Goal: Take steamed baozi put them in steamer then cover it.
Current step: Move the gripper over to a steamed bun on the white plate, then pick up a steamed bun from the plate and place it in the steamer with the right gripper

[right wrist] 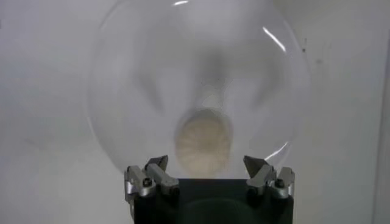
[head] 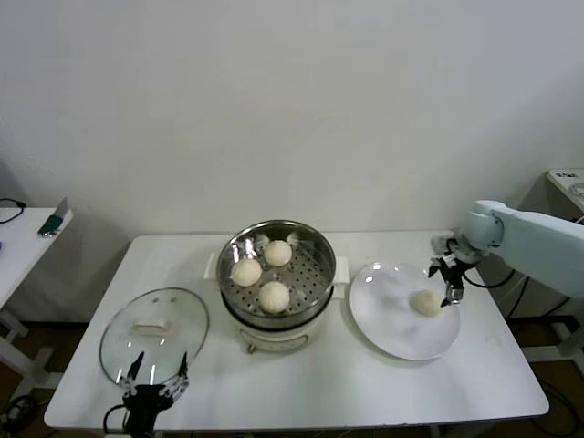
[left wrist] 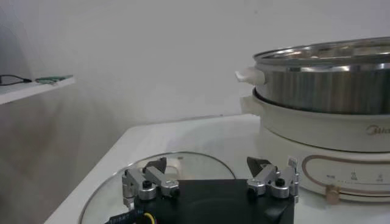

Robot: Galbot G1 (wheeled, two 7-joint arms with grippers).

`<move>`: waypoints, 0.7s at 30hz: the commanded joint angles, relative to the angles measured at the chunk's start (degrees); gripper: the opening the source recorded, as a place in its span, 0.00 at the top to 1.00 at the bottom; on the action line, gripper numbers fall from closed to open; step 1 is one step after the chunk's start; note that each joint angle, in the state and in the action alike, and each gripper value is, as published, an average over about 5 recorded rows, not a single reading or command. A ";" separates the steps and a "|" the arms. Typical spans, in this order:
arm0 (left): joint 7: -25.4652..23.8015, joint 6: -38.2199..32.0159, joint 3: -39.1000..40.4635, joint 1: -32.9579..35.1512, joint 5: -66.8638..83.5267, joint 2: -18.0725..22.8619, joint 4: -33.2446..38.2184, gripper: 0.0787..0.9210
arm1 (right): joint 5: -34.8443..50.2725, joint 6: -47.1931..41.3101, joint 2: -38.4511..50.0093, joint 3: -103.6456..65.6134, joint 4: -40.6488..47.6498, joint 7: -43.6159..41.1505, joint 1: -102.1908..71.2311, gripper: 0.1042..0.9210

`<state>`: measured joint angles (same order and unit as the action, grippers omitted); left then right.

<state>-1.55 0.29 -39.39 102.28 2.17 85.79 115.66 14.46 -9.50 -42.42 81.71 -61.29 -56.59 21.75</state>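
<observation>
Head view, steamer: the steamer (head: 278, 274) stood on the table (head: 474, 383), and it is the landmark here.
Head view, buns inside: three baozi (head: 275, 297) lay on its perforated floor.
Head view, last bun: the fourth bun (head: 425, 302) lay on the plate (head: 383, 319), on the robot's right of the steamer.
Head view, right gripper: the right gripper (head: 450, 283) hung just beside this bun, on the side away from the steamer, with fingers spread and nothing between them.
Head view, lid: the lid (head: 153, 333) lay flat on the robot's left of the steamer.
Head view, left gripper: the left gripper (head: 155, 376) waited at the near edge of the lid, spread and empty.
Left wrist view: the left gripper's fingers (left wrist: 145, 182) stood apart over the lid; the steamer was ahead and to one side.
Right wrist view: the bun sat straight ahead of the open right gripper, centred between its fingers (right wrist: 148, 176).
Axis: the bun was round, so no direction of grip seemed better.
Nearer arm: the right one, clearly.
</observation>
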 commanded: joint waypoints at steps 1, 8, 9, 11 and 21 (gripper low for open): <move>0.03 0.13 -0.03 0.03 -0.03 0.00 -0.01 0.12 | -2.73 -1.46 -1.86 -8.21 5.54 2.03 -10.28 0.12; 0.13 0.04 -0.34 -0.04 0.03 -0.22 -0.13 0.12 | -3.09 -1.48 -3.64 -9.73 7.46 2.88 -11.29 0.12; 0.13 0.04 -0.36 -0.06 0.03 -0.23 -0.12 0.12 | -3.13 -1.50 -3.72 -9.72 7.45 2.89 -11.26 0.13; 0.14 0.06 -0.39 -0.11 0.04 -0.24 -0.05 0.12 | -3.14 -1.53 -3.71 -9.67 7.26 2.84 -10.93 0.16; 0.11 0.36 -0.31 -0.30 -0.08 -0.26 0.51 0.12 | 10.49 -2.36 -1.76 5.58 -1.56 1.24 9.76 0.39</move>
<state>-1.43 0.55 -39.78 101.98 2.14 85.65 116.06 14.23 -11.10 -44.53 76.48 -57.24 -54.93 16.52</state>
